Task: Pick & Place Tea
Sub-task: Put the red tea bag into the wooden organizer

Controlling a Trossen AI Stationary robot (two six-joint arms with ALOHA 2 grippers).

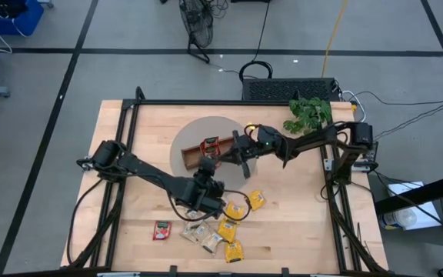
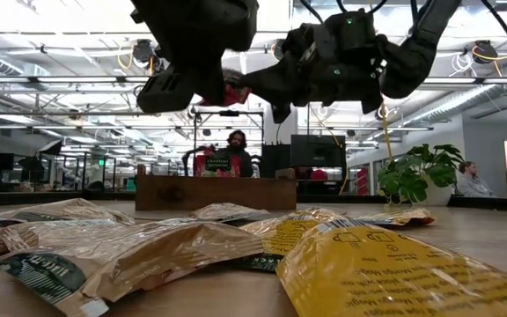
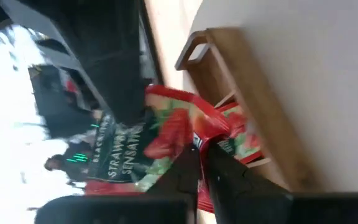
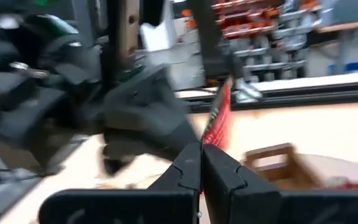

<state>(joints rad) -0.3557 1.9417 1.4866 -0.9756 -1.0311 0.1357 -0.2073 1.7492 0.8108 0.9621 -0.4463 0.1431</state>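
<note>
A red tea sachet (image 4: 219,118) is pinched by both the left gripper (image 3: 201,152) and right gripper (image 4: 202,149), above the wooden tray (image 1: 198,154) near the worktop's middle.

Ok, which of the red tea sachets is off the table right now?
The red sachet pinched between both hands above the wooden tray; the other loose red one lies flat, apart from the pile.

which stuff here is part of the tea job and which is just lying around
Part of the job:
- red tea sachet, pinched by both the left claw and right claw
- loose tea sachets on the table
- wooden tray

Lying about:
- potted plant
- round grey mat
</note>
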